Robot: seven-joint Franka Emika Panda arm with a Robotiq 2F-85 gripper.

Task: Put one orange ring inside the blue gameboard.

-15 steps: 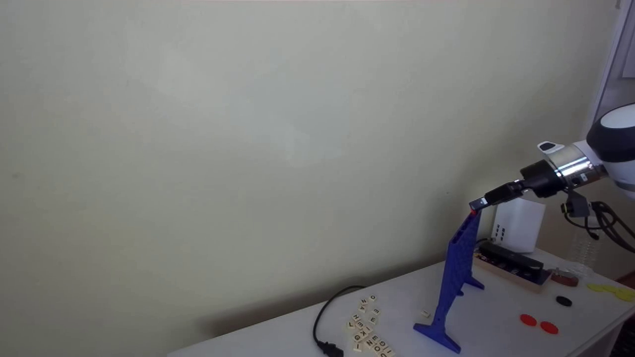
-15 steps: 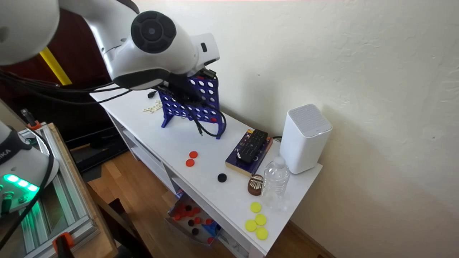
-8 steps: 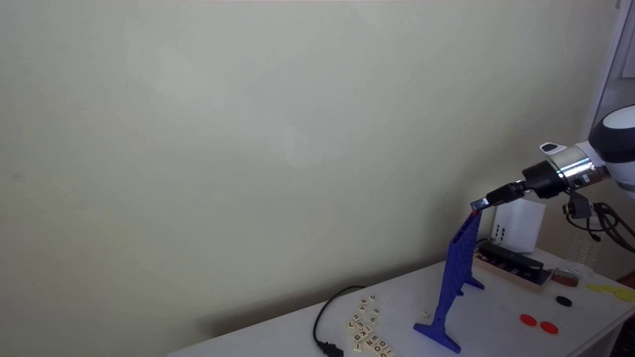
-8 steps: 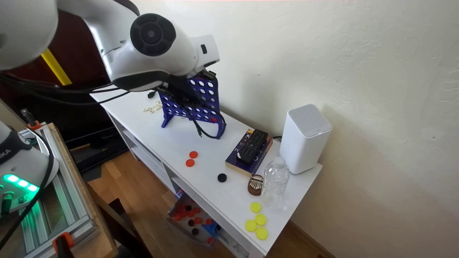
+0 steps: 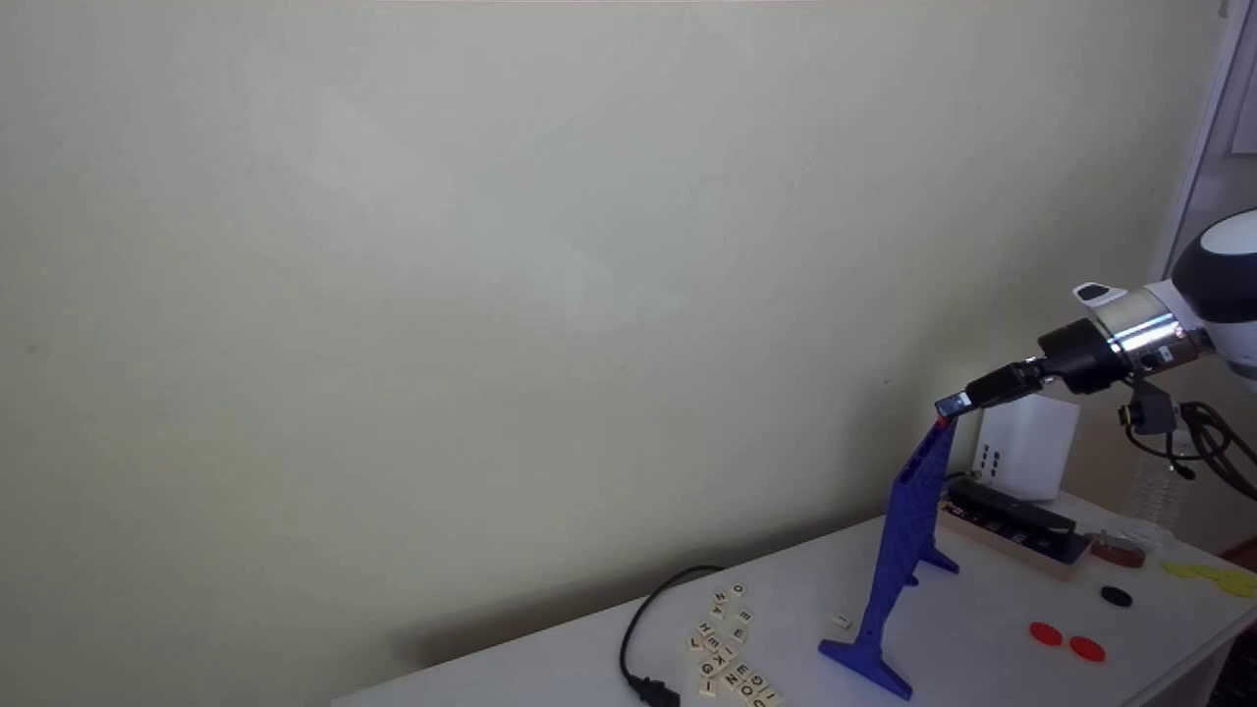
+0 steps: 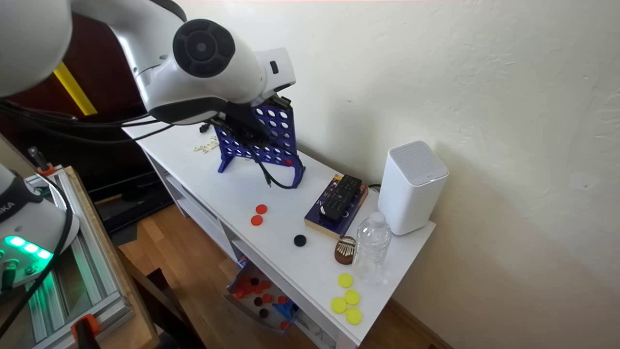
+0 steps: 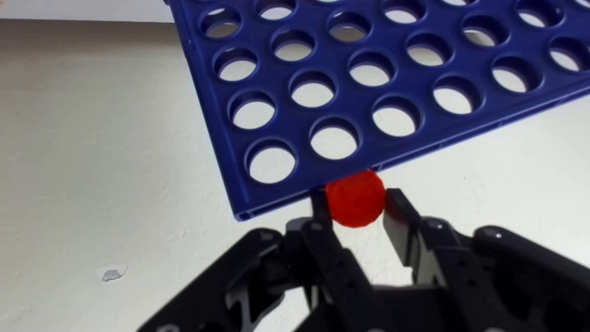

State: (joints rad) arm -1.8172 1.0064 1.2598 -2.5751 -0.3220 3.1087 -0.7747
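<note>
A red-orange ring is between the fingertips of my gripper in the wrist view. The ring's upper edge is at the top slot of the blue gameboard, near one end; most of the ring still shows. How deep its edge sits in the slot is hard to tell. In an exterior view my gripper is above the far top end of the upright gameboard, with a sliver of the ring below it. Two more orange rings lie on the table, and another shows low inside the board.
A book with a remote on it, a white box, a clear bottle, a thumb piano, a black token and yellow tokens are on the table. Letter tiles and a cable lie beyond the board.
My gripper has shifted slightly toward the robot's side with the ring held. The board's top has leaned slightly the same way; its feet look unmoved.
</note>
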